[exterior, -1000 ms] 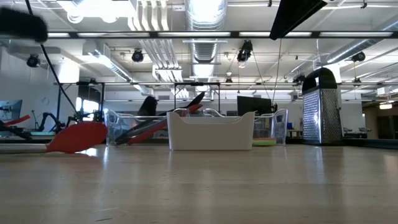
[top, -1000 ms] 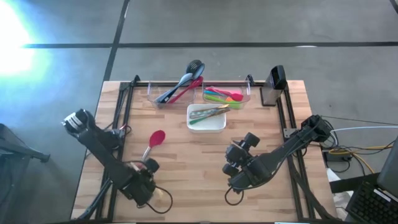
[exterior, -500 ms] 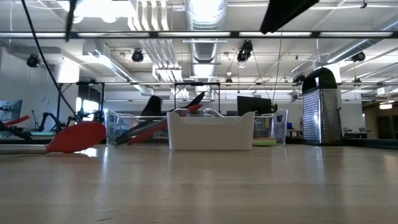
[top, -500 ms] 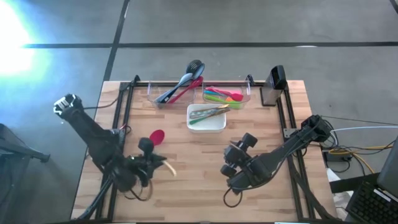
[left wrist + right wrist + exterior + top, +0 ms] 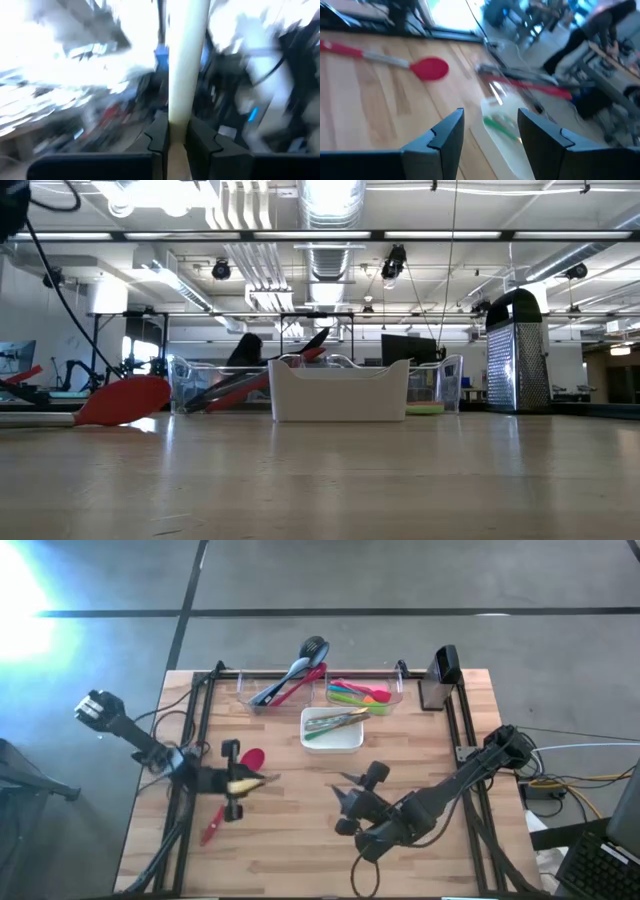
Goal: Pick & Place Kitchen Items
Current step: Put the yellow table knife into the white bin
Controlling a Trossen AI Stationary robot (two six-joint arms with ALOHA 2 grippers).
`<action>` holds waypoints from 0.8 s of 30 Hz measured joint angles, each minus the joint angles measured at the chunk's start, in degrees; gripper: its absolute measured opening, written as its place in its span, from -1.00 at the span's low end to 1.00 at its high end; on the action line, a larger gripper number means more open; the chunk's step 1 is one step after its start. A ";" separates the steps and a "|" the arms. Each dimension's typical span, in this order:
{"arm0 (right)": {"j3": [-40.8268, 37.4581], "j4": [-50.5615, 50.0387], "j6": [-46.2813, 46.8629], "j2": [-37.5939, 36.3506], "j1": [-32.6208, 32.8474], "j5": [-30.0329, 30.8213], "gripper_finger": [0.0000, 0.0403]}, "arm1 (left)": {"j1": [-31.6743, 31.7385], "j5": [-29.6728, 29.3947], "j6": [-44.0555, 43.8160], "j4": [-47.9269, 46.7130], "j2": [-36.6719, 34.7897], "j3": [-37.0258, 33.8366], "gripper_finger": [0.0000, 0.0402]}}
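Kitchen items, high view: most lie in two clear bins (image 5: 262,695) at 12 o'clock of the table (image 5: 470,840), with a few in the white dish (image 5: 332,742) just below them. A red spoon (image 5: 251,758) lies loose at 9 o'clock.
Left gripper (image 5: 236,783): over the red spoon's handle, clenched on a pale-handled utensil (image 5: 250,781).
Right gripper (image 5: 346,802): near table centre, toward 5 o'clock, released and empty.
Low view: the red spoon's bowl is at 9 o'clock, the dish is dead centre, and a grater (image 5: 516,350) is at 3 o'clock. Neither claw shows.
Left wrist view: the pale handle stands upright between the fingers (image 5: 158,136), and only a short stretch is pinched.
Right wrist view: the jaws are spread. The red spoon is at 11 o'clock and the dish is ahead.
Risk, slip: the grip is narrow on a smooth round handle, so a fast swing could twist or drop it.
Risk, snag: the carried utensil could knock the red spoon beneath it.
Risk, placement: the bins are crowded, so a long handle may catch a rim and tip out.
Risk, arms: both reach toward the middle and their paths could cross.
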 joint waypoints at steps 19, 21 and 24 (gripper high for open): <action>-0.04 39.55 -36.67 0.41 -4.95 -12.11 -0.12 | 14.38 7.74 -19.67 10.65 6.12 -0.06 -0.79; -0.08 39.30 -36.57 0.60 -5.52 -12.66 -0.12 | 14.38 5.59 -20.20 10.62 7.68 2.10 -0.79; -0.62 39.29 -36.59 0.63 -6.04 -12.74 -0.12 | 14.84 4.87 -20.56 10.56 10.59 5.47 -0.79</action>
